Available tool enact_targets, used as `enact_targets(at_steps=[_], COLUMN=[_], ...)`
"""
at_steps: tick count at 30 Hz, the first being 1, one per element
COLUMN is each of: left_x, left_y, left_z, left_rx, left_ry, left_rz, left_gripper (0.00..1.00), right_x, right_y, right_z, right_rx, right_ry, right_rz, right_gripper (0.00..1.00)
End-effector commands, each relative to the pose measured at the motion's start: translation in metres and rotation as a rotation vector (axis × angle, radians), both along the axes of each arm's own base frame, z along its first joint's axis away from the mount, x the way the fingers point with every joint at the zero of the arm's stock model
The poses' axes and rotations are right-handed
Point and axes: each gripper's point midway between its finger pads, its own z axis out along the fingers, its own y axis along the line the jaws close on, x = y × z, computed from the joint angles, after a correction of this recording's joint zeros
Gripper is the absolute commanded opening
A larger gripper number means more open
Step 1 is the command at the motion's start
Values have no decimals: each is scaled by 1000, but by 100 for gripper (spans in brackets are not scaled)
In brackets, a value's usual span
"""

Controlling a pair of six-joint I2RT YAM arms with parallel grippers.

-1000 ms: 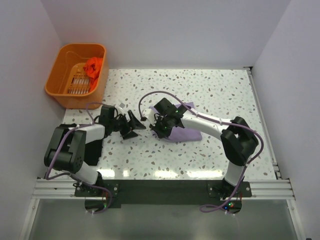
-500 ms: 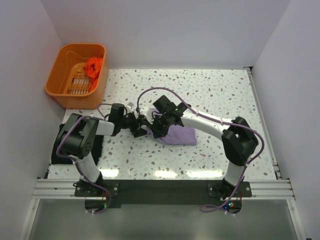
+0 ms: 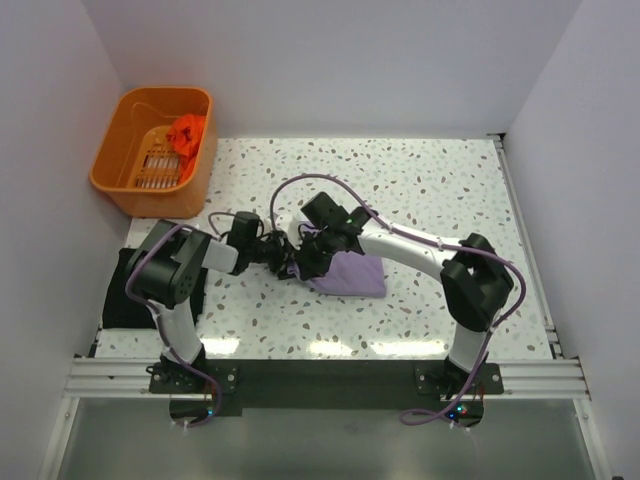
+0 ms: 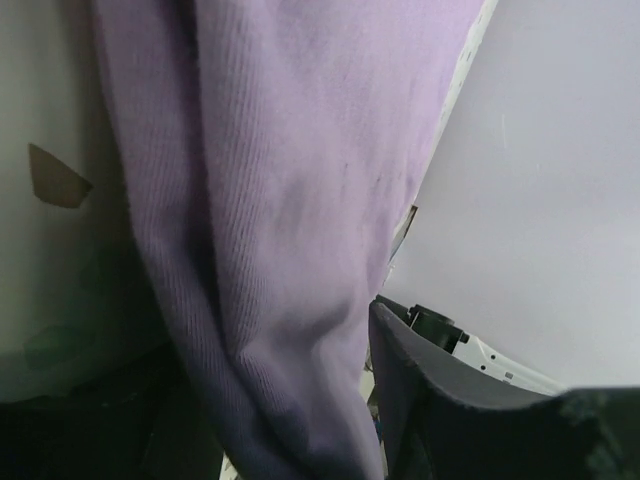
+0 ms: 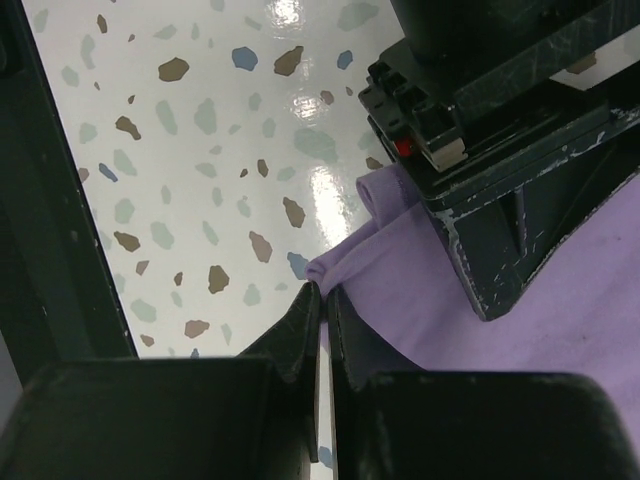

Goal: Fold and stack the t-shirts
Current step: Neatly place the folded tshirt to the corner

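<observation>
The lilac-purple t-shirt (image 3: 352,273) lies folded in the middle of the table. My left gripper (image 3: 284,260) is at its left edge, and lilac cloth (image 4: 280,150) fills the gap between its fingers (image 4: 460,400), but it is still closing on the cloth. My right gripper (image 3: 306,262) is right beside it, shut on the same folded edge (image 5: 340,265) held up above the table. The left gripper's body (image 5: 480,170) rests over the cloth in the right wrist view. The black t-shirt (image 3: 122,290) lies at the table's left edge. The orange-red t-shirt (image 3: 186,131) is bunched in the basket.
The orange plastic basket (image 3: 118,160) stands at the back left corner. White walls close in the table at the back and both sides. Both arms' purple cables loop over the table's middle.
My left arm has reached right from the table's left part to the lilac shirt's left edge and is closing on it. The right gripper and the shirt have shifted slightly left and nearer.
</observation>
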Motion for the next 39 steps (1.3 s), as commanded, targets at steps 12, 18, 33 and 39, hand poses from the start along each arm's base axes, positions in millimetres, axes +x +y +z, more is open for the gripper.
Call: enact_targets(at_steps=[12,18,33,39], left_x=[-11,-19,6,6], left_y=[42,92,151,173], left_z=[21,34,59,59], left_rx=[239,427,777,837], left_ry=[-236,-388,-528,-470], left_rz=[-101,-75,-245,-358], left_gripper=[0,0,0,0], right_x=[-23,3,26,20], right_y=[20,-21,-78,-95], right_z=[36,56,80,77], right_rx=[122,89,-32,-75], right_ry=[85,74,-130,-167], right_rz=[21,-94,-171,-150], right_gripper=[50,99,99,99])
